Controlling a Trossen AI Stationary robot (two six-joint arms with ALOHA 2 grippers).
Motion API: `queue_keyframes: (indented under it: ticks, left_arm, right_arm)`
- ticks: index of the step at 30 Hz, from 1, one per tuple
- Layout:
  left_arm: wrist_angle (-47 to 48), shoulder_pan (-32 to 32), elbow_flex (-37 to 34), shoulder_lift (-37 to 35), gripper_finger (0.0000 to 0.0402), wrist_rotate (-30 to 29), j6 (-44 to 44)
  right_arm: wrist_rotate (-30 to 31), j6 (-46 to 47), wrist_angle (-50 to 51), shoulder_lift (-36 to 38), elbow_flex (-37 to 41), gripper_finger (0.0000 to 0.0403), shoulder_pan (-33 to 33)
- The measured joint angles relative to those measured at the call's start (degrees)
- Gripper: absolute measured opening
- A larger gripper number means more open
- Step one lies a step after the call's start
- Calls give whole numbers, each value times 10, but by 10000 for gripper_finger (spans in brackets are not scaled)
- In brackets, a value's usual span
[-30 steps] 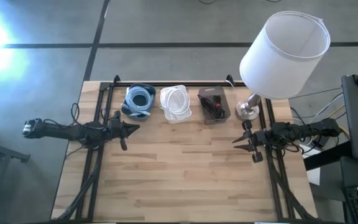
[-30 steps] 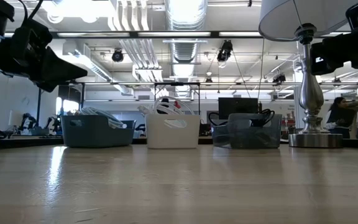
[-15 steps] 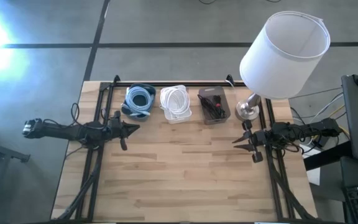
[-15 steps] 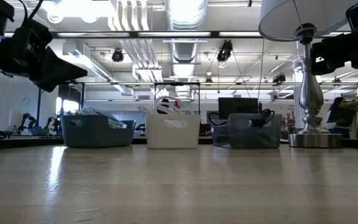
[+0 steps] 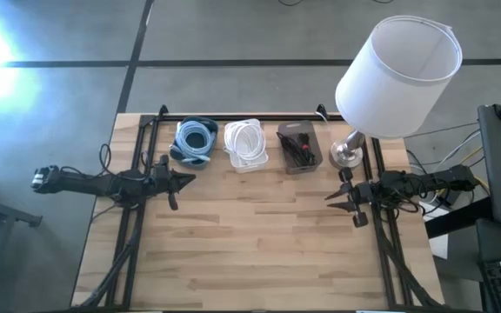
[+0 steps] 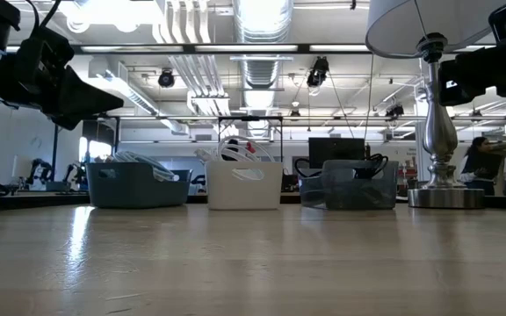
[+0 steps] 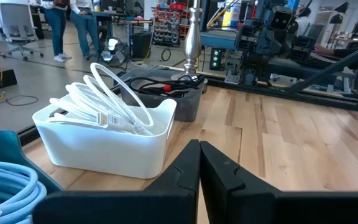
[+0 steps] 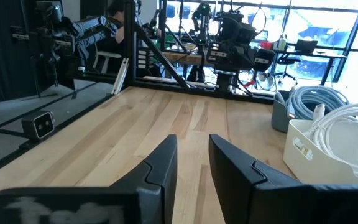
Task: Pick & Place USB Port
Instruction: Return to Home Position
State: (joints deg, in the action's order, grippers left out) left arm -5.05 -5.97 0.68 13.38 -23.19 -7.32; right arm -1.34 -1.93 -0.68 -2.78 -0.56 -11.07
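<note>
1. The black USB cables (image 5: 297, 146) lie in the dark rectangular plastic bin (image 5: 319, 158), just ahead of the right gripper (image 5: 330, 195) and off to its far side.
2. The right gripper's fingers are slightly parted and hold nothing.
3. The left gripper (image 5: 188, 178), well apart from that bin, has its fingers pressed together and is empty.
4. No loose cable shows on the wooden table (image 5: 259, 243) between the grippers, so sorting looks finished; only parking both arms seems left.

Right gripper (image 8: 191, 144) jaws apart over table (image 8: 160, 115).
</note>
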Motion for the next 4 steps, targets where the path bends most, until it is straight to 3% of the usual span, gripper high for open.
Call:
queue_keyframes:
  ticks: [4]
  left_arm:
    - [0, 0, 0, 0, 12, 0, 0]
  right_arm:
    - [0, 0, 0, 0, 0, 90, 0]
